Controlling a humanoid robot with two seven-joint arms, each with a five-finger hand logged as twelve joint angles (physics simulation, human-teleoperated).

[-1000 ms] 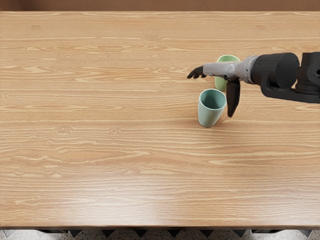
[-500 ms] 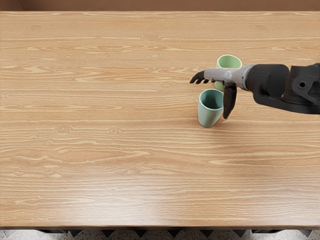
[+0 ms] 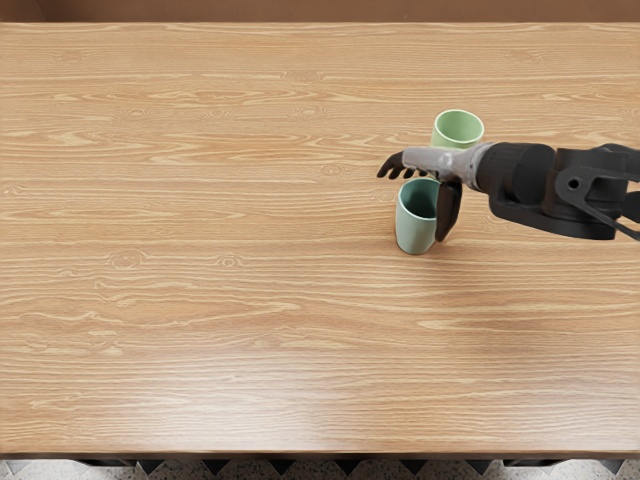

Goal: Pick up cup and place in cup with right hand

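My right hand reaches in from the right over the teal cup. Its fingers stretch out to the left behind the cup's rim, and the thumb hangs down at the cup's right side, overlapping part of it. The hand is open; whether the thumb touches the cup I cannot tell. The teal cup stands upright. Behind the hand is a light green cup, also upright, with its lower part hidden by the hand.
Both cups stand on a wooden table, right of its middle. The right forearm covers the table's right part behind the teal cup.
The right hand has come a little toward the table's front and the thumb now overlaps the teal cup's right side. More of the green cup's rim shows. Both cups have stayed put.
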